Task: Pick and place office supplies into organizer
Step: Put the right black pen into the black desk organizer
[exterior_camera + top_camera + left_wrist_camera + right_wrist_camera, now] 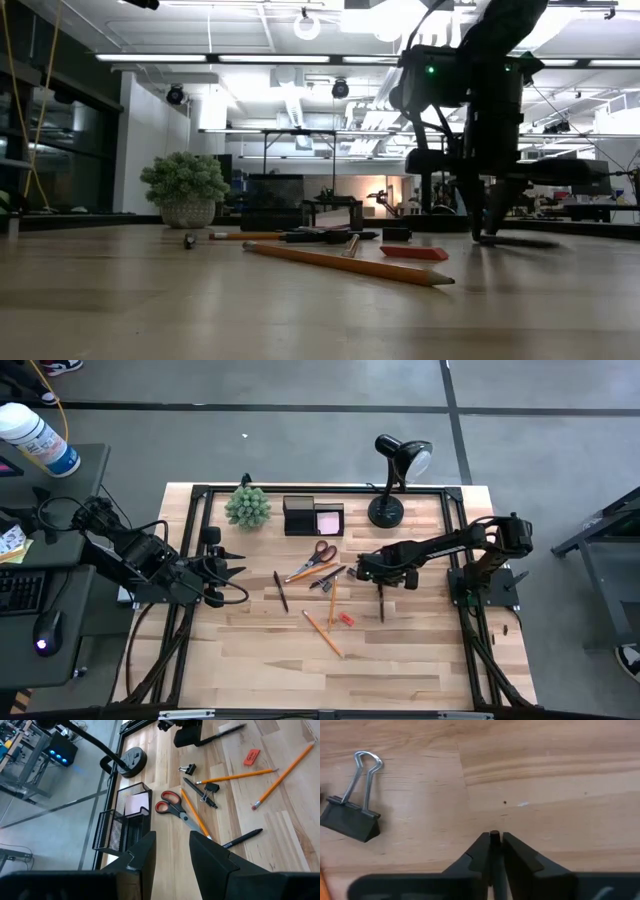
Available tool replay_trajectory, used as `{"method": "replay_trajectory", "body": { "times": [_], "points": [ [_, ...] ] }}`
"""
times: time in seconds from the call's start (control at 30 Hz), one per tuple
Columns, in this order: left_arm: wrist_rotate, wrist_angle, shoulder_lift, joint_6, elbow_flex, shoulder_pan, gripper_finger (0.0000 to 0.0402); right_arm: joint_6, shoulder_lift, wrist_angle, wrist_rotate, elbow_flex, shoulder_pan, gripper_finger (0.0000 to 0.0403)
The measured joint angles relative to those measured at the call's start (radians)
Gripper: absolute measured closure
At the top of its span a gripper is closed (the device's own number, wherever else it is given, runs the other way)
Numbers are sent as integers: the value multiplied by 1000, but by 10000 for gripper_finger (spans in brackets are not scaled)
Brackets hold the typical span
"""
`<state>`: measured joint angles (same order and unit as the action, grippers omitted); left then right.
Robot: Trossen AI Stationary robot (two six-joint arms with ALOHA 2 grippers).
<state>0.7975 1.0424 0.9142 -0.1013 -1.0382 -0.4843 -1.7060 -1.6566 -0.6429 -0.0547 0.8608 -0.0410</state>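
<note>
pen in grip: dark pen (pixel 494 836) pinched between right gripper (pixel 493 851) fingers, tip poking out over bare wood; in high view it hangs down from the gripper at table centre-right (pixel 381 603)
right gripper: closed tight on the pen, low over the table, right of the scissors; a binder clip (pixel 351 815) lies just beside it
left gripper: (pixel 171 851) fingers parted, nothing between them; parked at the table's left edge, facing the clutter
organizer: black mesh organizer (pixel 313 516) at the table's far edge, between the plant (pixel 247 506) and the lamp (pixel 392 477); pink sticky pad (pixel 329 520) looks to sit in its right compartment
other supplies: scissors (pixel 313 558) just in front of the organizer; pencils (pixel 322 633) scattered mid-table; red eraser (pixel 346 619) near them; another dark pen (pixel 281 590) left of the scissors; a second clip (pixel 211 787) near the scissors
step: judged as pick of the pen, grasp made, lift and carry not yet done
next move needs: raise the pen clear of the table, swing toward the far edge, keep it near upright, line it up over a compartment, then release
risk: pen held near one end, may pivot in the grip; lamp base stands close to the organizer's right
</note>
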Motion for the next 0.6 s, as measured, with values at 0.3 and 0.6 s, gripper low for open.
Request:
{"method": "replay_trajectory", "body": {
  "times": [0.3,0.6],
  "points": [
    [0,-1,0,0,0,0,295,46,2,29,-11,2,-8,399],
    [0,-2,0,-1,0,0,295,71,1,41,5,11,-8,402]
  ]
}}
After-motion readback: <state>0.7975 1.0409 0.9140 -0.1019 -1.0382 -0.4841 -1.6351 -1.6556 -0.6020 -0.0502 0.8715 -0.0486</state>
